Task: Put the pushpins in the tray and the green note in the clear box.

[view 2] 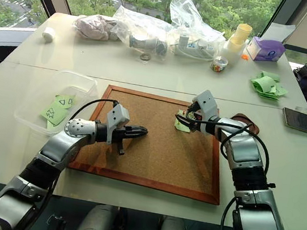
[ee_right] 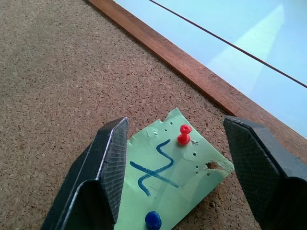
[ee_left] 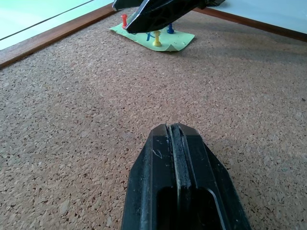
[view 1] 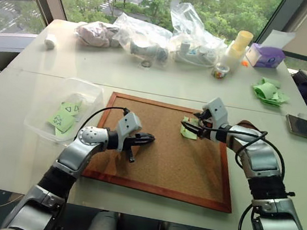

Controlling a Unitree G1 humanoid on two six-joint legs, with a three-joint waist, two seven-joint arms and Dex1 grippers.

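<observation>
A: Which step is this?

B: Pulling pins, I'd say. The right gripper (ee_right: 175,165) hangs over the note (ee_right: 165,184), jaws apart either side of the red pin (ee_right: 183,134). The note sits pinned on the corkboard (view 1: 165,156).

A: And the left gripper (view 1: 147,139)?

B: Closed, empty, low over the cork.

A: Next?

B: Likely lower, pinch that pin, lift straight, then carry it to the tray (view 2: 250,124).

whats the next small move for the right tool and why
Probably ease the right tool forward and close on the red pushpin. Its fingers stand open either side of the green note, which is pinned to the corkboard.
</observation>
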